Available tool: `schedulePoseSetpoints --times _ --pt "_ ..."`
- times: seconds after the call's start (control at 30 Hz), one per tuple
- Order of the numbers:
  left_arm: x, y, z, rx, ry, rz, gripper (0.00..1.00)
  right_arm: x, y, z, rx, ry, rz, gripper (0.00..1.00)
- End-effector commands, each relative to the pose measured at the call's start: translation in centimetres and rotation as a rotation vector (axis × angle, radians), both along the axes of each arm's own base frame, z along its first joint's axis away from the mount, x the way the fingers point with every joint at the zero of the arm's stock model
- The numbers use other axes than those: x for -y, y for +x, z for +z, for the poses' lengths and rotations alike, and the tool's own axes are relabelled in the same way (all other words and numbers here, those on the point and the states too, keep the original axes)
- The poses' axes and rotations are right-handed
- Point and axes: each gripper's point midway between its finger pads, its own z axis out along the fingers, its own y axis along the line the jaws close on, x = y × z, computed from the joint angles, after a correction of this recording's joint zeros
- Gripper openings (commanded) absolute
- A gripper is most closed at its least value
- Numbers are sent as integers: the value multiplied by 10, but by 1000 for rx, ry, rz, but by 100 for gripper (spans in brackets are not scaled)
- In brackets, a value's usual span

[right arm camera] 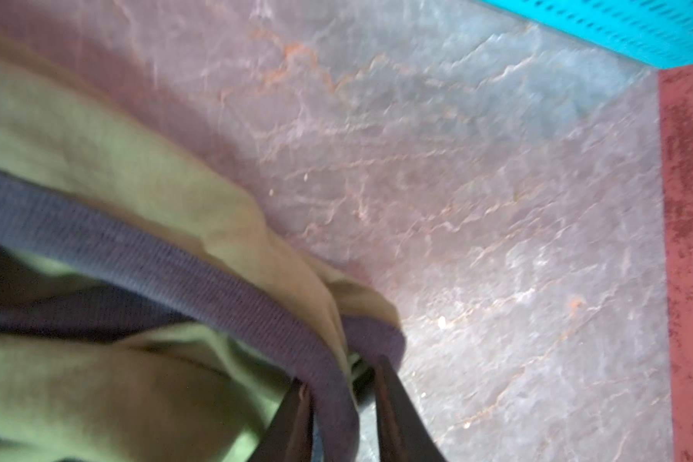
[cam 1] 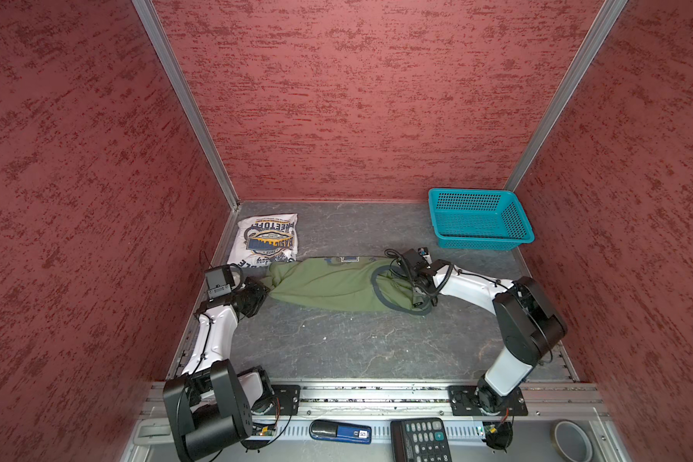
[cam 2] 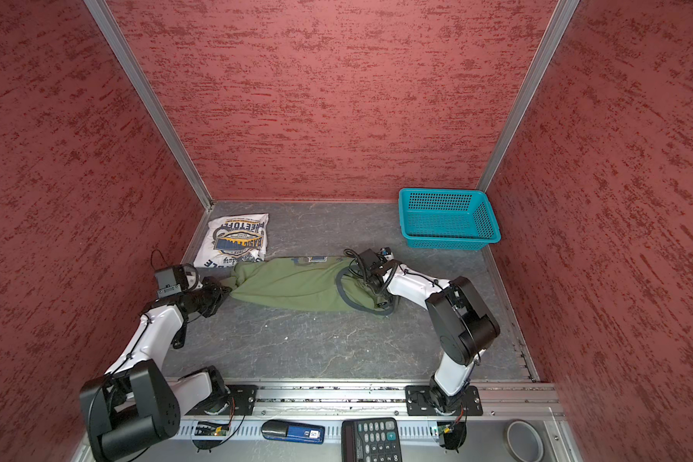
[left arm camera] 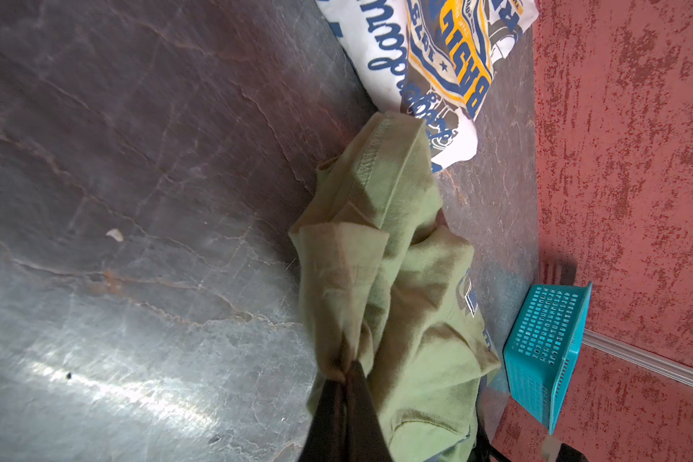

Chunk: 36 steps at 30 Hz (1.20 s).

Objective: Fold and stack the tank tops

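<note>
The olive green tank top (cam 1: pixel 329 284) (cam 2: pixel 293 284) lies stretched sideways across the middle of the table, between my two grippers. My left gripper (cam 1: pixel 268 289) (left arm camera: pixel 347 370) is shut on its bunched hem end (left arm camera: pixel 337 304). At the other end, my right gripper (cam 1: pixel 419 302) (right arm camera: pixel 343 372) straddles the grey trim (right arm camera: pixel 177 260). Its jaws stand a little apart, with a gap beside the trim. The white tank top (cam 1: pixel 267 240) (cam 2: pixel 237 240) (left arm camera: pixel 437 60) lies folded at the back left, print up, its near edge touching the green one.
A teal perforated basket (cam 1: pixel 479 240) (cam 2: pixel 449 240) (left arm camera: pixel 545 340) stands at the back right, near my right gripper. Red walls close in three sides. In front of the rail lie a calculator (cam 1: pixel 421 440), a blue tool (cam 1: pixel 339 432) and a tape roll (cam 1: pixel 573 440).
</note>
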Motion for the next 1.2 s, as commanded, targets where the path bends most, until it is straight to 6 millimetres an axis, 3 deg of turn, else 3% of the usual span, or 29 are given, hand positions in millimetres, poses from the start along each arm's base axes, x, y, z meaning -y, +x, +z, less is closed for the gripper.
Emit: schedulePoseSetpoints --times 0.0,0.23,0.43,0.5,0.57,0.7,0.8,0.93,1.03,1.1,1.17 --pt "-3 7 11 38 21 -9 0 9 13 6 32 -26 -29 24" --pt "-3 7 12 40 22 -10 0 9 15 -1 25 2 -29 21" --pt "-4 9 17 46 20 -12 0 16 19 10 54 -6 -47 4" --pt "-5 11 28 62 25 -13 0 21 19 34 106 -6 -60 1" --pt "-7 13 44 90 35 -7 0 28 19 70 189 -2 -78 1" --pt "-13 16 90 191 67 8 0 50 8 155 375 21 -119 1" --pt "-15 12 127 287 84 27 0 64 -10 203 473 58 -142 1" --pt "-12 -1 166 399 124 46 0 73 -35 243 572 139 -136 2" --pt "-3 -3 165 408 112 13 0 66 -43 235 562 221 -110 2" --pt "5 2 146 372 100 -31 0 55 -41 212 523 270 -88 2" --pt "13 9 113 275 91 -78 0 43 -34 177 465 296 -70 2"
